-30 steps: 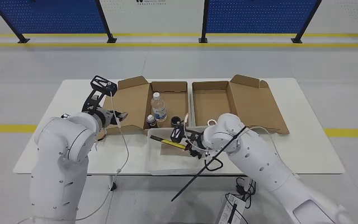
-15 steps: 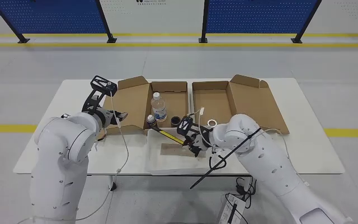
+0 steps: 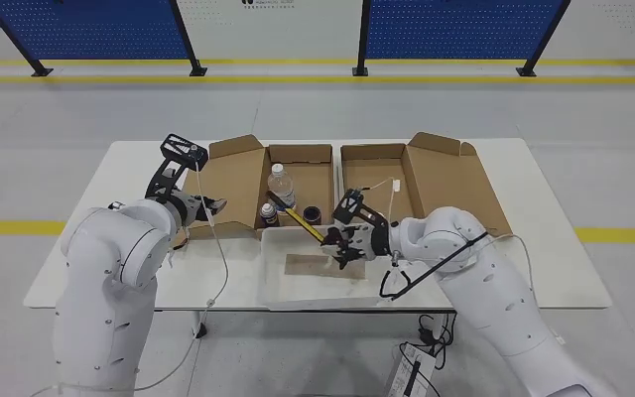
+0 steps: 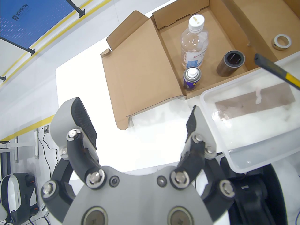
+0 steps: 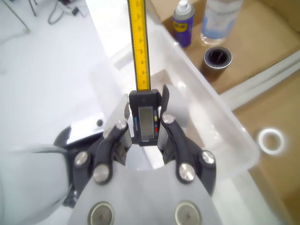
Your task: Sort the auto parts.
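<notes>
Caliper (image 5: 140, 36): digital, yellow beam, black readout head. The 2 fingers of the right gripper (image 5: 144, 99) pinch it at the head and hold it off the surface above the clear plastic bin (image 5: 211, 108).

Long axis runs straight out from the gripper. The free tip points at the left cardboard box (image 3: 238, 179), over its near wall, close to the spray can (image 5: 183, 24) and water bottle (image 5: 222, 10). Black bushing (image 5: 217, 59) stands in the same box. Right cardboard box (image 3: 372, 194) lies on the gripper's other side and holds 1 metal ring (image 5: 270, 140).

Judgement: the right arm is the nearer one for either box. A drop into the left box means steering the beam tip clear of the bottle.

Left gripper (image 4: 134, 118): spread wide, empty, above the white table (image 3: 556, 248) beside the left box's flap.

Room: grey floor (image 3: 317, 109) with yellow lines, blue panels (image 3: 456, 25) behind.
</notes>
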Motion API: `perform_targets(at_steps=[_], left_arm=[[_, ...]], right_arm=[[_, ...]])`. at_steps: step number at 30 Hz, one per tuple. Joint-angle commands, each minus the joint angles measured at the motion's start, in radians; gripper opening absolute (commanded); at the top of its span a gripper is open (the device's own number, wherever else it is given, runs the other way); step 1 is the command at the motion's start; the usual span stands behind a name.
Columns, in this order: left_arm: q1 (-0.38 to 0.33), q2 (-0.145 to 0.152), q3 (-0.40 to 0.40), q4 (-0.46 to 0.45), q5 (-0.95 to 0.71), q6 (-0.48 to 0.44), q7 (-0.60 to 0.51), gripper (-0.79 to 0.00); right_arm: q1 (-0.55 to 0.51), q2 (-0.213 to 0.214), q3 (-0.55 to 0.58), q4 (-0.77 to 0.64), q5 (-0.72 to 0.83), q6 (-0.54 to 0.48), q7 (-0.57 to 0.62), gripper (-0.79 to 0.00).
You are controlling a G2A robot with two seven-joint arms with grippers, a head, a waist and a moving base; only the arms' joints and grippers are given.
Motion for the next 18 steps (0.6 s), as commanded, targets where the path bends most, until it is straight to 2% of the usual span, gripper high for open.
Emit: perform_targets(at_steps=[1, 18], left_arm=[[0.000, 0.000, 0.000, 0.000, 0.000, 0.000, 0.000, 0.000], [0.000, 0.000, 0.000, 0.000, 0.000, 0.000, 0.000, 0.000]], right_arm=[[-0.005, 0.002, 0.006, 0.002, 0.013, -0.003, -0.008, -0.785], [-0.005, 0.014, 0.005, 0.007, 0.040, -0.012, -0.027, -0.785]])
